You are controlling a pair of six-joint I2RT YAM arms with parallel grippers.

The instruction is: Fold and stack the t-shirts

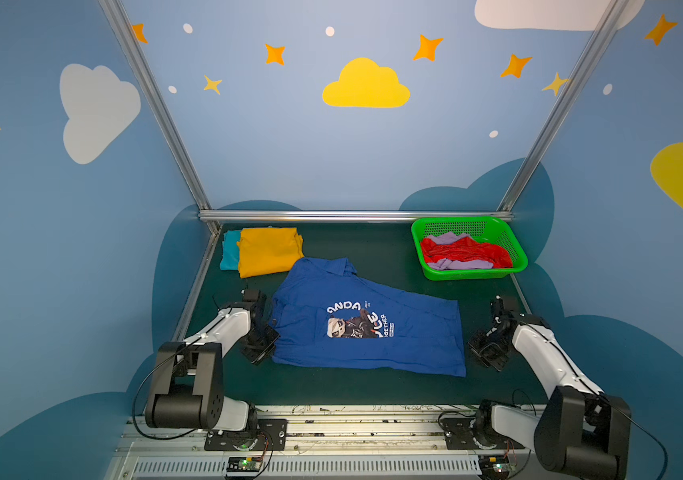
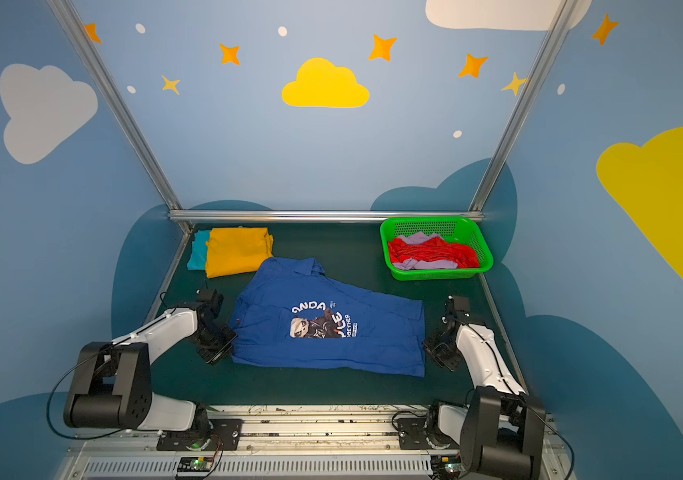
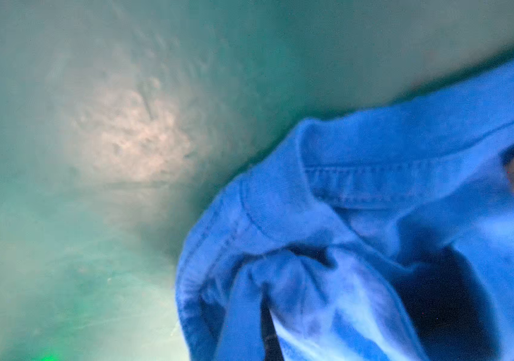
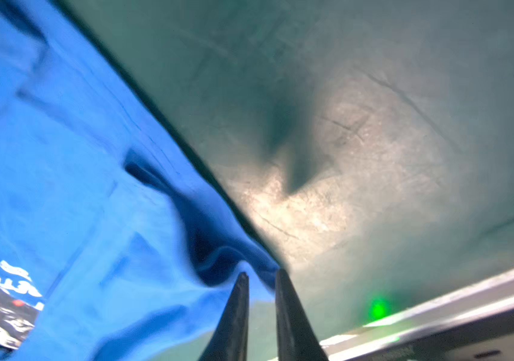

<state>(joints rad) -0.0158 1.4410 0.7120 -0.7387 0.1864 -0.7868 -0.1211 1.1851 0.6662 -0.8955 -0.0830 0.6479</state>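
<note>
At the right gripper (image 4: 260, 276): open narrow at the hem edge of the royal blue panda t-shirt (image 1: 368, 332), no cloth gripped between the dark fingers (image 4: 239, 309). At the left gripper (image 1: 267, 338): apparently biting the collar end, bunching fabric right at the jaws. Spanning the shirt jaw to jaw along its long axis, collar nearest the left arm, hem nearest the right. Leaving, beyond the left jaws, a folded mustard t-shirt (image 1: 269, 251) over a teal t-shirt (image 1: 229, 249). Beyond the right jaws, a green basket (image 1: 472, 274) holding a red t-shirt (image 1: 464, 251) and a lilac t-shirt (image 1: 461, 264).
</note>
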